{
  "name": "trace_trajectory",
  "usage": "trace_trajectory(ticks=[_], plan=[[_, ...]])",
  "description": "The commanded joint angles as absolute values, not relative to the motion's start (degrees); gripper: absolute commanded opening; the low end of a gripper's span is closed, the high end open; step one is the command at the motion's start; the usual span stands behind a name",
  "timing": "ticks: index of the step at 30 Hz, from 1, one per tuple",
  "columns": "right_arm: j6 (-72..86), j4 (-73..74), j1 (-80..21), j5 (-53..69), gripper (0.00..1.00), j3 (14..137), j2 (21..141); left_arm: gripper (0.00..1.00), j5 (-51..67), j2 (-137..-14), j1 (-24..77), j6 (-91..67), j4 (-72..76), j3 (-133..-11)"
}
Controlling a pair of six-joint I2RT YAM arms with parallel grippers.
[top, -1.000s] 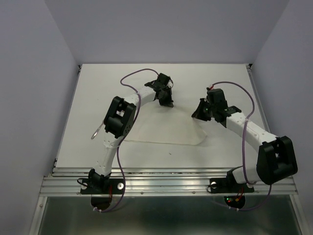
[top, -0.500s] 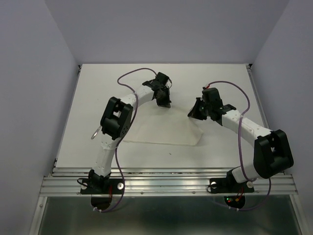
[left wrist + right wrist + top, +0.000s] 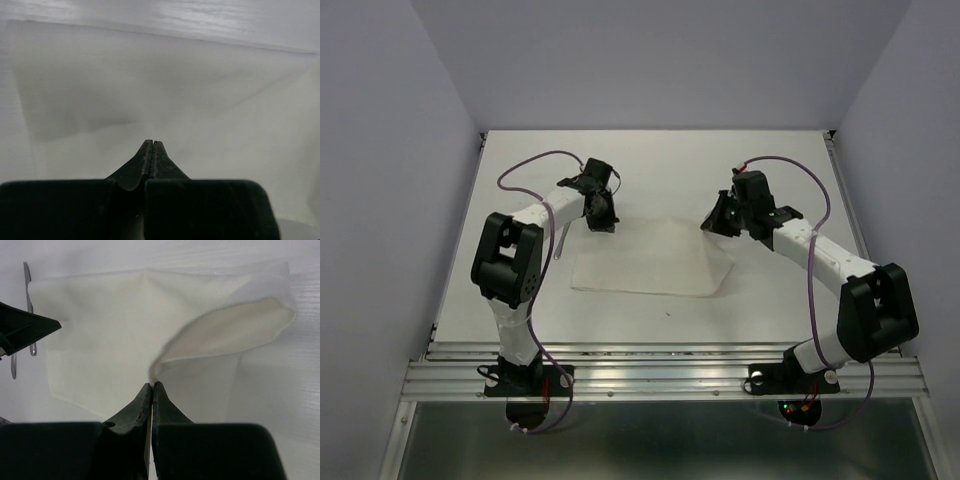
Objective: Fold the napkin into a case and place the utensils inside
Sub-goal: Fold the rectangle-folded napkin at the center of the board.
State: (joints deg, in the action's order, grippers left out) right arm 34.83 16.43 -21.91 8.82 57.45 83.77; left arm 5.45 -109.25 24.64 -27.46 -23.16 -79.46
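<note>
The napkin [image 3: 650, 262] fold is in hand: its right edge is pinched by the right fingers [image 3: 141, 407], left fingers [image 3: 141, 161] pressed together; a leftward carry seems due.

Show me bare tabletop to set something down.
Free: the far strip of table behind both pincers, and the near strip between napkin and rail. Crowded: the middle, where left pincer and right pincer pinch the napkin.

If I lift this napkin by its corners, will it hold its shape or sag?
Likely floppy: the napkin curls into a loose loop where the right gripper pinches its edge. Probably light and thin, since it looks slightly see-through in the left wrist view. Expect it to sag between grips.
</note>
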Motion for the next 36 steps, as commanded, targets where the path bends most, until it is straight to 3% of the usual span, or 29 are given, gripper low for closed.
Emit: trace_trajectory(ticks=[1, 6, 20, 36], plan=[[33.7, 15.6, -23.4, 10.0, 0.01, 61.3, 84.6, 0.0, 2.7, -103.6, 23.6, -25.9, -22.3, -72.9], [33.6, 15.6, -25.3, 10.5, 0.01, 63.7, 87.0, 0.0, 2.6, -102.4, 23.6, -26.8, -20.0, -65.2], [33.4, 15.9, -31.4, 11.2, 0.01, 70.2, 91.8, 0.0, 7.0, -103.4, 31.6, -32.8, -15.1, -58.1], [33.0, 15.6, -37.7, 13.6, 0.01, 72.9, 96.9, 0.0, 9.2, -92.0, 28.5, -32.9, -20.9, -61.3]])
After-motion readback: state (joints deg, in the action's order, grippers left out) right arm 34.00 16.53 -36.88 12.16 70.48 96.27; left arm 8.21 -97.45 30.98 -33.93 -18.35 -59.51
